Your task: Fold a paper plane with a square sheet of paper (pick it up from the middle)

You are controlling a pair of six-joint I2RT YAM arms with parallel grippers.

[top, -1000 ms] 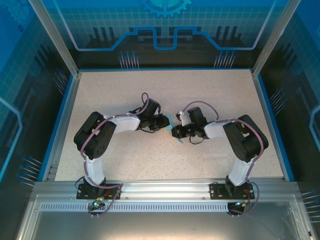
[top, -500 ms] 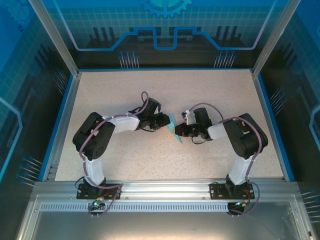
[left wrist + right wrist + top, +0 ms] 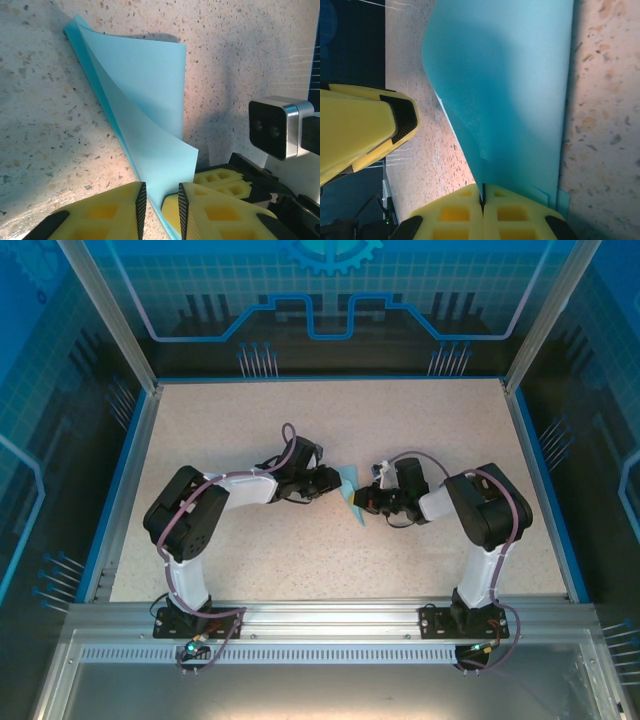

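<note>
top view: paper sheet point(image 3: 347, 481) is a small blue sliver on the speckled table point(image 3: 250, 420), mid-table between both arms. its shape and both sets of fingertips are hard to make out there. left gripper point(image 3: 333, 483) is just left of it, right gripper point(image 3: 361, 501) just right.

left wrist view gives more: the sheet is folded with one flap lifted off the table, and its near end is cut off at the frame edge. left jaws are slightly parted, paper edge in the gap, not pinched. the right wrist camera point(image 3: 278, 125) sits close by.

right wrist view: right jaws are clenched on the paper, pads meeting. the gripped edge is hidden and the sheet's top is cut off.
</note>
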